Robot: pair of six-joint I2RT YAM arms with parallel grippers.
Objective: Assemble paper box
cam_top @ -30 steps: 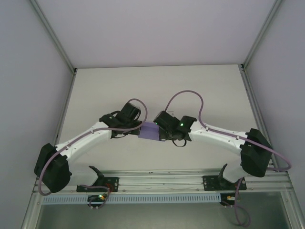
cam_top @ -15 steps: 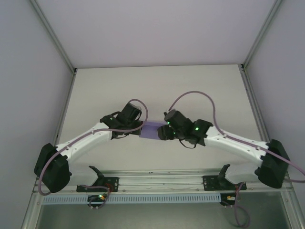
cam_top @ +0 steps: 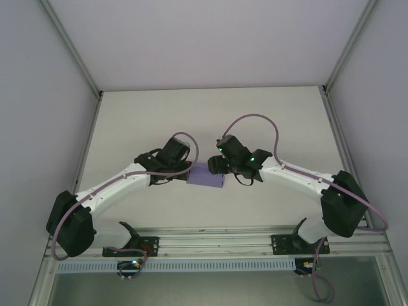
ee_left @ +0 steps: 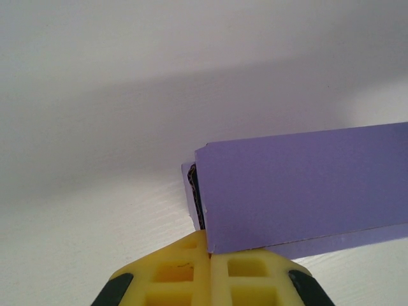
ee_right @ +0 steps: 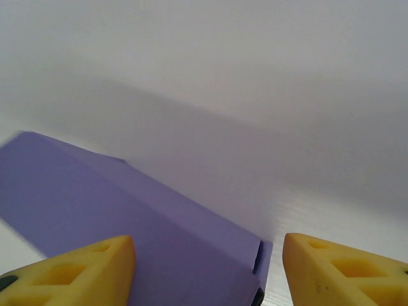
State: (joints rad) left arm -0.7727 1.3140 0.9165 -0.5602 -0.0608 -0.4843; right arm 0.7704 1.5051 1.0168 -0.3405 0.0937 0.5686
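At table [cam_top: 268, 115] centre — left end effector [ee_left: 209, 252] pinching paper box [cam_top: 206, 175]; right end effector [ee_right: 207, 245], shut earlier, now spread.

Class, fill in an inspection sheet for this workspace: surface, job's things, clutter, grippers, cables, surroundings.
Surface: white table, matte.
Job's things: purple paper box, folded, between the two grippers.
Clutter: nothing seen.
Grippers: left gripper, jaws shut on the box's edge; right gripper, jaws open, facing its other end.
Cables: purple cables loop above both arms.
Surroundings: pale walls, metal rail along near edge.
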